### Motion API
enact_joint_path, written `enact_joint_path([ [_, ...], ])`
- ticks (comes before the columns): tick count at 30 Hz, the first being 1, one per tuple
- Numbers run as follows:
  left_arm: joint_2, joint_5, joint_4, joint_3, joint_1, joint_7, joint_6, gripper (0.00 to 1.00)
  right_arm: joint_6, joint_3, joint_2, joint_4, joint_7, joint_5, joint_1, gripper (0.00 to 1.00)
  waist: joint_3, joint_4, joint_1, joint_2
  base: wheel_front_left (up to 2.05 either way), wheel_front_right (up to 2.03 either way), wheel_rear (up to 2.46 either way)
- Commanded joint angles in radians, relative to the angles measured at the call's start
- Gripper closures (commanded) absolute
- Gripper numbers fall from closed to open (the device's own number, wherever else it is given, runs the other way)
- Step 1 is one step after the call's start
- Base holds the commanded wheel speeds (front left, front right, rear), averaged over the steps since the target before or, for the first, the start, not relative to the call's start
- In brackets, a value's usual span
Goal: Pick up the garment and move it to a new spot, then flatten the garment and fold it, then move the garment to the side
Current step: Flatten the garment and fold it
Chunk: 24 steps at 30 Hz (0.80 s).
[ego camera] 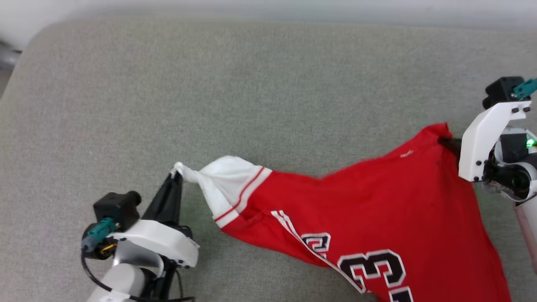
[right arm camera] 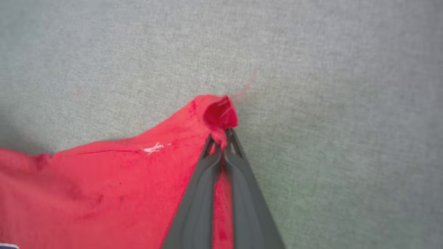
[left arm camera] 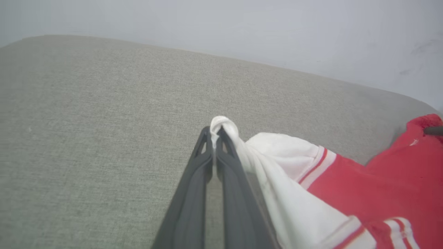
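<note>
The red garment (ego camera: 377, 197) lies between my two grippers, mostly on the grey cushion, its black white-outlined number facing up at the lower right. My left gripper (ego camera: 176, 174) is shut on the tip of the white sleeve (ego camera: 222, 176), and in the left wrist view the left gripper (left arm camera: 215, 133) pinches a twisted knot of that white sleeve (left arm camera: 277, 152). My right gripper (ego camera: 451, 142) is shut on a red corner of the hem. The right wrist view has the right gripper (right arm camera: 223, 136) closed on the bunched corner of the garment (right arm camera: 104, 183), with a loose thread trailing above it.
A wide grey fabric cushion (ego camera: 209, 84) spreads under and beyond the garment, with much bare surface at the back and left. Its rounded far edge meets a pale wall (left arm camera: 277, 31). A strip of floor shows at the far left (ego camera: 6, 58).
</note>
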Motion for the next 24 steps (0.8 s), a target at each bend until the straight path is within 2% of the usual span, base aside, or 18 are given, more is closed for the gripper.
enact_joint_path([
  [1, 0.009, -0.005, 0.001, 0.011, -0.005, -0.003, 0.005, 1.00, -0.001, -0.004, -0.001, -0.005, -0.026, -0.014, -0.016, 1.00, -0.032, -0.016, -0.0001, 0.0000, 0.00, 0.00, 0.00],
  [7, 0.035, -0.011, 0.017, 0.047, -0.096, -0.007, -0.007, 1.00, -0.001, -0.038, 0.008, -0.007, -0.135, -0.080, -0.031, 1.00, -0.090, -0.055, -0.0001, 0.0000, 0.00, 0.00, 0.00],
  [13, 0.042, -0.025, 0.083, 0.070, -0.278, 0.006, -0.041, 1.00, -0.001, -0.078, 0.031, -0.003, -0.217, -0.151, -0.069, 1.00, -0.114, -0.092, -0.0001, 0.0000, 0.00, 0.00, 0.00],
  [24, 0.042, -0.019, 0.271, 0.093, -0.690, 0.033, -0.077, 1.00, -0.001, -0.141, 0.081, -0.008, -0.321, -0.279, -0.267, 1.00, -0.029, -0.146, -0.0001, 0.0000, 0.00, 0.00, 0.00],
])
